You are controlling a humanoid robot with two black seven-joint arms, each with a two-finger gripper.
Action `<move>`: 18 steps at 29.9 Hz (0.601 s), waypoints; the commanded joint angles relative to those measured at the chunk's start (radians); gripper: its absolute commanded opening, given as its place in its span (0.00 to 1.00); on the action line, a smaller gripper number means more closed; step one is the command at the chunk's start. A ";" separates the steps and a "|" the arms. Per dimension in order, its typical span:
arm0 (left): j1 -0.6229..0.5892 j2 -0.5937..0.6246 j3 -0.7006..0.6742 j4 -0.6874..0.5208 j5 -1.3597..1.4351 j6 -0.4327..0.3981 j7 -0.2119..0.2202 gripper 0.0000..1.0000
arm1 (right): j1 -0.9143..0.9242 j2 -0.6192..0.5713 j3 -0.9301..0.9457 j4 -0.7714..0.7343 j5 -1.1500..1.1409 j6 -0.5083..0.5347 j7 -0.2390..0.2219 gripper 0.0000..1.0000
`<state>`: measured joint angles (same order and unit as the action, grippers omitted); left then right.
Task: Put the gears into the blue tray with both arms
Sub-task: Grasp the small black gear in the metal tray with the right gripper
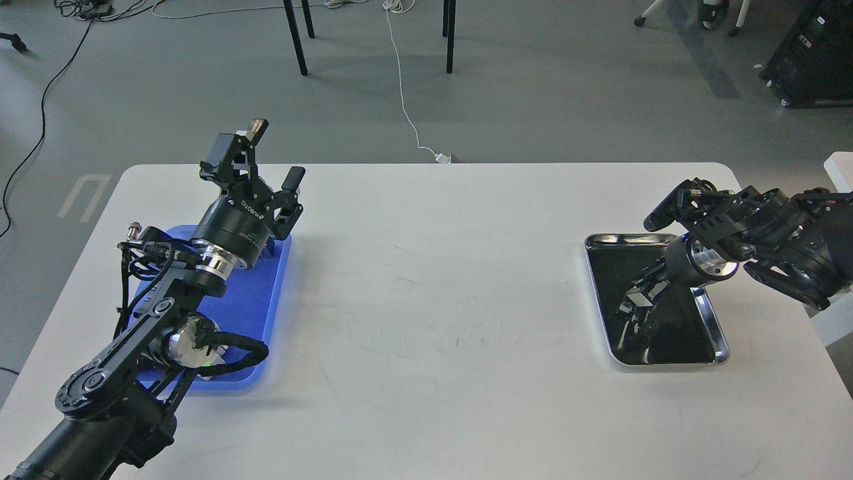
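The blue tray [256, 293] lies at the table's left side, largely covered by my left arm. My left gripper [274, 157] is raised above the tray's far end, open with nothing between its fingers. My right gripper [634, 303] points down into the silver tray [716, 330] at the right, dark against the tray's black inside, so its fingers cannot be told apart. No gears can be made out: any in the silver tray are lost against the black, and the left arm hides much of the blue tray's floor.
The white table [433, 320] spans the view between the two trays. Beyond its far edge are chair legs [296, 40] and a white cable [403, 93] on the grey floor. A white object [841, 167] stands at the right edge.
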<state>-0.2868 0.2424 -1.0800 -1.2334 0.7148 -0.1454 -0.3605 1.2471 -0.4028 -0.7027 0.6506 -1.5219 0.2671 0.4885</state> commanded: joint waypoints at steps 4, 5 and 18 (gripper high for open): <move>0.000 0.000 0.000 0.000 0.000 0.000 0.000 0.98 | 0.000 0.001 0.000 -0.008 0.000 0.003 0.000 0.21; 0.000 0.000 0.000 0.000 0.000 0.000 0.000 0.98 | 0.000 0.001 0.000 -0.008 0.000 0.003 0.000 0.20; 0.000 0.003 0.002 -0.012 0.000 -0.002 0.000 0.98 | 0.017 -0.014 0.000 0.006 0.002 0.004 0.000 0.14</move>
<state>-0.2865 0.2441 -1.0787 -1.2400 0.7148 -0.1473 -0.3605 1.2554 -0.4128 -0.7025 0.6498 -1.5205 0.2716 0.4884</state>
